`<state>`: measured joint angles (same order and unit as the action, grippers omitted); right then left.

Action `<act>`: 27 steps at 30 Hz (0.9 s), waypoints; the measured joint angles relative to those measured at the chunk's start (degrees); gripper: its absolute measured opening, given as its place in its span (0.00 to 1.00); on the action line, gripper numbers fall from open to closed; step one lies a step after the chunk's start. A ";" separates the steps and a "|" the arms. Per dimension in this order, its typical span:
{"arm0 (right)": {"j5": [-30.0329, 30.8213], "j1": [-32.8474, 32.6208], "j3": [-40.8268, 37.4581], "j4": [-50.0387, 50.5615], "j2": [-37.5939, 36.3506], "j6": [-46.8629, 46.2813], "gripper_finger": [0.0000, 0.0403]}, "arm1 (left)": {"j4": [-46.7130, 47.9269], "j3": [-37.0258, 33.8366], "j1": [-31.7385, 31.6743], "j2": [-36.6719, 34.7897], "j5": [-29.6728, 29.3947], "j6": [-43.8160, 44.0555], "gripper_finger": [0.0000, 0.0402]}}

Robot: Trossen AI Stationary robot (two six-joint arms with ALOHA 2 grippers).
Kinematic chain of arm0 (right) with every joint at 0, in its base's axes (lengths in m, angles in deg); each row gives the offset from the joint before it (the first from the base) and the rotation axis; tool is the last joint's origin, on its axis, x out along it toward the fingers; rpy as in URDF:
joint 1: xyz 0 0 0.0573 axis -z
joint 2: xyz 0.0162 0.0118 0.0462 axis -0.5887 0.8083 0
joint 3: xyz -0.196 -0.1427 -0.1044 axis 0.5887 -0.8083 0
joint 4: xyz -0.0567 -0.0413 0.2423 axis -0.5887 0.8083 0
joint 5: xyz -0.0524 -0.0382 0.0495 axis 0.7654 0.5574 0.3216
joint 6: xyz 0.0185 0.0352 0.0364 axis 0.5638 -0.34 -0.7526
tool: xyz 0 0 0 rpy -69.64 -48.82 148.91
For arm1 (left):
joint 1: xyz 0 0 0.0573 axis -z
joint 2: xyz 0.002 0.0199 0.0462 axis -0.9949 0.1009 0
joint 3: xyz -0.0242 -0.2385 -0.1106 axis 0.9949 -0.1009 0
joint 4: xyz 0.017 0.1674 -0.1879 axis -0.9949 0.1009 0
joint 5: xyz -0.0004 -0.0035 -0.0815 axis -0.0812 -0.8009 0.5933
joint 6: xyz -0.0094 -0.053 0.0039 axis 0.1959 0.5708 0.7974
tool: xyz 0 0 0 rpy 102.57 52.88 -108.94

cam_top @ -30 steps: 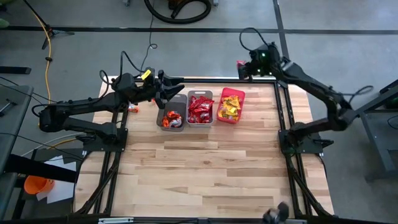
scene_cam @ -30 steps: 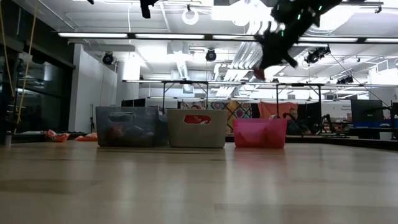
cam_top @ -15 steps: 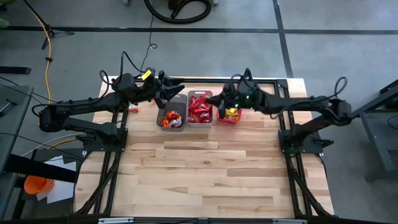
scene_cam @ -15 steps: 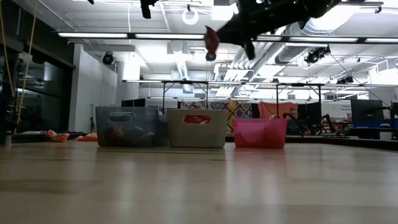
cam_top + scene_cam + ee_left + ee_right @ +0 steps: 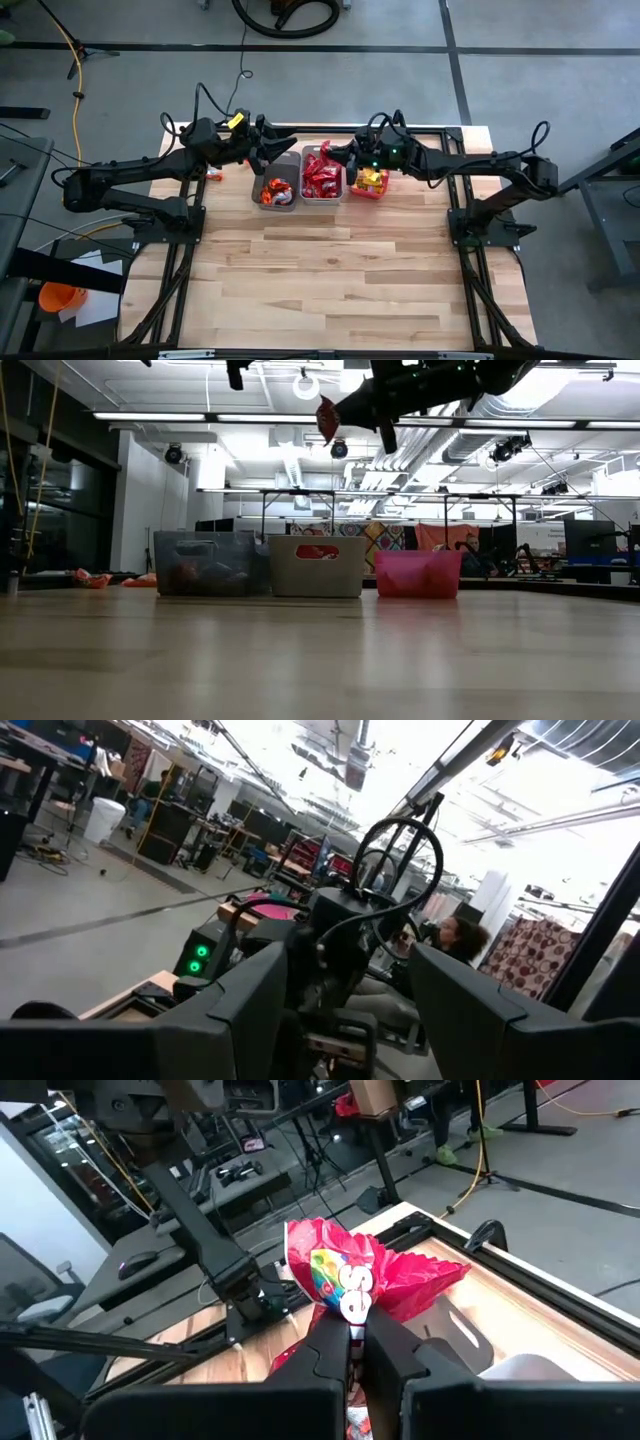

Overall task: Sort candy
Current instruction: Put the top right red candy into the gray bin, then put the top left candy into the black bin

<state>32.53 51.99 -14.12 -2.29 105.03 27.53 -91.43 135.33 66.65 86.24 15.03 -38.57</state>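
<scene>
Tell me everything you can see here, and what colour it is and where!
Table: one, light wood, under both arms.
Grey bin: one, left of the row, holds orange candy.
Middle bin: one, pale, full of red candy.
Pink bin: one, right of the row, holds yellow candy.
Held candy: one, red wrapper, pinched in the right gripper above the middle bin.
Loose candy: a few, orange, on the table left of the bins.
People: at least two, in the room behind, seen in the left wrist view.
Left gripper: dark, jaws open, at the grey bin's far edge.
Right gripper: dark, jaws shut on the held candy.
</scene>
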 joint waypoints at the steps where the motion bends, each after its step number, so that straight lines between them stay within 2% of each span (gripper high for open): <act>1: -0.26 -0.04 0.00 0.12 0.00 0.00 0.01 | 0.02 0.00 0.00 0.00 0.00 0.00 0.50; 7: 0.56 0.20 0.07 2.48 0.32 -3.43 0.04 | 0.05 0.00 -0.02 0.00 0.00 0.00 0.50; 10: 0.06 0.77 0.09 5.00 2.08 -4.49 0.14 | 0.06 0.00 -0.05 0.00 0.00 0.00 0.50; 16: 0.13 0.86 0.09 5.11 9.37 -5.51 0.45 | 0.11 0.00 -0.04 0.00 0.00 -0.47 0.50; 19: 0.13 1.39 0.07 5.62 11.94 -4.63 0.57 | 0.11 0.00 -0.04 0.00 0.02 -0.44 0.50; 23: 0.01 2.31 0.07 5.56 12.04 -4.68 0.65 | 0.11 0.00 -0.04 0.00 0.00 -0.44 0.50; 27: -1.18 3.39 0.07 3.59 7.56 -2.71 0.66 | 0.13 -0.02 -0.04 0.00 0.01 -0.44 0.50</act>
<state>31.34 55.37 -14.05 1.29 112.60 24.82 -91.30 135.31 66.60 86.24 15.04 -39.00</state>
